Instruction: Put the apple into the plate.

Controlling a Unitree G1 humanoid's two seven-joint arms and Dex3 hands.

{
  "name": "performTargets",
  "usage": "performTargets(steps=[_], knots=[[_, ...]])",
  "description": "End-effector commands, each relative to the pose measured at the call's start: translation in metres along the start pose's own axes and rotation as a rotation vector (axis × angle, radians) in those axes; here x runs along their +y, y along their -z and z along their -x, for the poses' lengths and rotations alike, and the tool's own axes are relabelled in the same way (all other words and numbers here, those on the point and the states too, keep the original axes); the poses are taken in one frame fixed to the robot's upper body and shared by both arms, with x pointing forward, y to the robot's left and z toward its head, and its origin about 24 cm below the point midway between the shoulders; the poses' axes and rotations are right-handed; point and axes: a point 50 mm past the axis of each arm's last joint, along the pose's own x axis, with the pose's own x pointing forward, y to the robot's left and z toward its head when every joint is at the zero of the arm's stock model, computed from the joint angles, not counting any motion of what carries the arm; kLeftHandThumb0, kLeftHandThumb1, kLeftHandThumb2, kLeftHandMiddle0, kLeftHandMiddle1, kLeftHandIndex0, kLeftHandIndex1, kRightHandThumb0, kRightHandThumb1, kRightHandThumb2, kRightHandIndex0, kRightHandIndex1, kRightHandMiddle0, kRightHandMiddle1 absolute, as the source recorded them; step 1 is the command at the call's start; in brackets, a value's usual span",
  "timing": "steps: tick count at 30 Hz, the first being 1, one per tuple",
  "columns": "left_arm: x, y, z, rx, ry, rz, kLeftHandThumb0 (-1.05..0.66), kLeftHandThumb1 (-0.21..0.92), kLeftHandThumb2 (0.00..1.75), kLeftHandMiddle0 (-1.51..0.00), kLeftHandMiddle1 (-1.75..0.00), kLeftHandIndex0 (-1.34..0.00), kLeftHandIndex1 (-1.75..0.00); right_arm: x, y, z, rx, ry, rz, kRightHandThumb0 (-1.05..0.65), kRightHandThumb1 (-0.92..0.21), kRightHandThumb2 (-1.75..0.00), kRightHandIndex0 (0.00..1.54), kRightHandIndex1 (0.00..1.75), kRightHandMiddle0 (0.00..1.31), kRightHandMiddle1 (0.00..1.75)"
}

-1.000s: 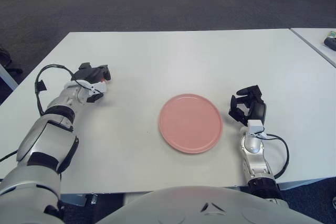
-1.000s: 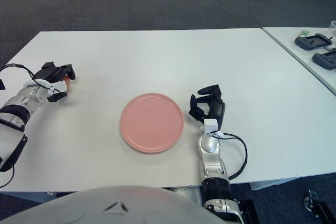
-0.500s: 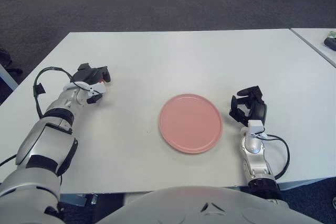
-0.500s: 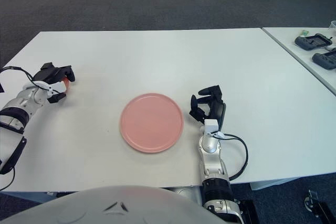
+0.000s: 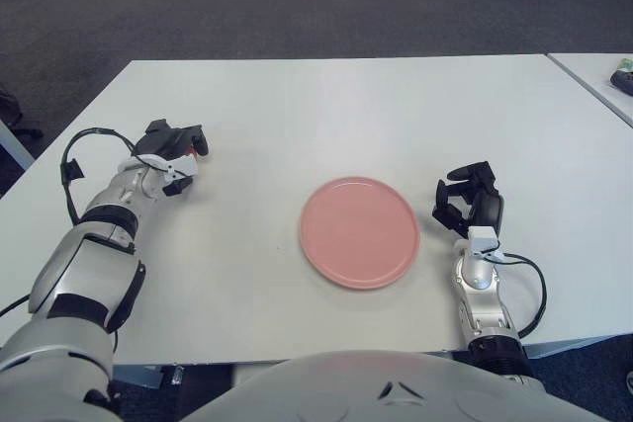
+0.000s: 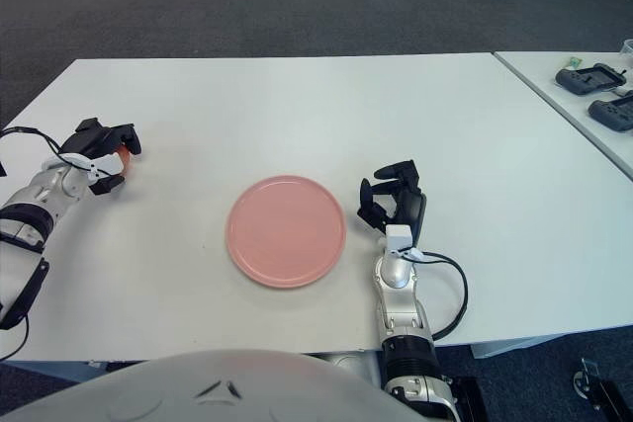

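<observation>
while our left hand [image 5: 176,150] is closing its dark fingers around the apple [image 6: 123,152], of which only a sliver of red-orange is showing, we are noticing that over the last second it has been staying essentially in place. judging from that, we are still settling the grasp rather than carrying anything, so the trip to the plate is not yet begun. moving rightward, a broad stretch of bare white tabletop is lying between the apple and the pink plate [image 5: 359,232], giving us open room for a low sweep across; the table's left edge, though, is sitting near our wrist, so a slip there could send the fruit off. further right, our right hand [image 5: 469,205] is showing just beside the plate's right rim, fingers loosely curled and holding nothing, unmoved, and staying clear of our path.
</observation>
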Motion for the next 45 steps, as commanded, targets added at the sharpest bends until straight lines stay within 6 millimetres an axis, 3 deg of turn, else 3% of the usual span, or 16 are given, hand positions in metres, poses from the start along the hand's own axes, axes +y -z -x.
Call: performTargets(steps=[1,6,15,31,45], knots=[[0.000,-0.003,0.001,-0.025,-0.001,0.051,-0.09,0.18,1.61,-1.48,-1.75,-1.25,-1.75,-0.004,0.005,0.003,0.032,0.012,0.010,-0.40,-0.60,-0.97,0.64,1.40,0.39,1.75],[0.001,-0.003,0.002,-0.031,-0.011,0.188,-0.11,0.20,1.60,-1.49,-1.75,-1.25,-1.75,-0.004,0.004,0.003,0.038,0.020,0.005,-0.40,-0.60,-0.97,0.64,1.40,0.39,1.75],[0.011,-0.007,0.000,-0.076,-0.006,0.451,-0.04,0.13,1.66,-1.48,-1.75,-1.26,-1.75,-0.004,0.003,0.002,0.012,0.010,0.007,-0.40,-0.61,-0.96,0.67,1.36,0.38,1.75],[0.025,-0.019,0.000,-0.226,0.016,0.721,-0.06,0.15,1.64,-1.48,-1.75,-1.28,-1.75,-0.003,0.003,0.003,0.019,0.011,0.005,-0.40,-0.58,-0.99,0.67,1.41,0.40,1.75],[0.040,-0.040,0.006,-0.398,0.000,0.801,-0.05,0.15,1.64,-1.44,-1.75,-1.28,-1.75,-0.002,0.004,0.001,0.034,0.004,0.013,-0.40,-0.57,-1.01,0.66,1.42,0.41,1.75]])
